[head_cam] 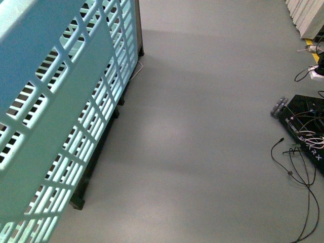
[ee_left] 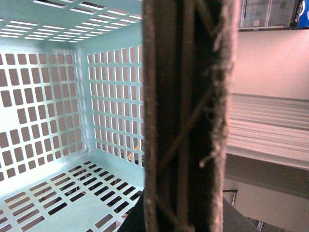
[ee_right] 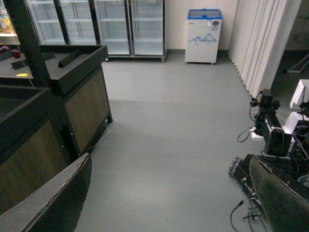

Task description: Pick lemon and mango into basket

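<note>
Neither fruit has gone in yet, as far as these views show. The basket point(head_cam: 55, 126) fills the left of the front view, its pale teal slotted wall tilted and very close to the camera, with bare grey floor point(head_cam: 202, 126) across the middle and loose cables point(head_cam: 298, 167) at the right edge. The left wrist view looks into the basket point(ee_left: 43, 121). The stretch of slotted bottom at the lower left of the frame is bare, though a dark brown upright band down the centre hides the rest. That band seems to be part of the left end effector point(ee_left: 188, 121) seen very near. I cannot tell whether it is parted or closed, or whether it grips anything. A small orange glint shows through the slots near the frame's centre, too small to name. In the right wrist view the right end effector point(ee_right: 170, 164) has its fingers point(ee_right: 58, 198) spread wide at the lower corners, with only floor between them, so it carries nothing. A dark wooden desk point(ee_right: 82, 92) stands at the left of that frame. At its upper left lie a yellow speck and some red ones, too small to call lemon or mango. Glass-door fridges point(ee_right: 111, 24) line the far wall. By my reading the whole job remains: find both fruits, grasp each, and drop each in.
</note>
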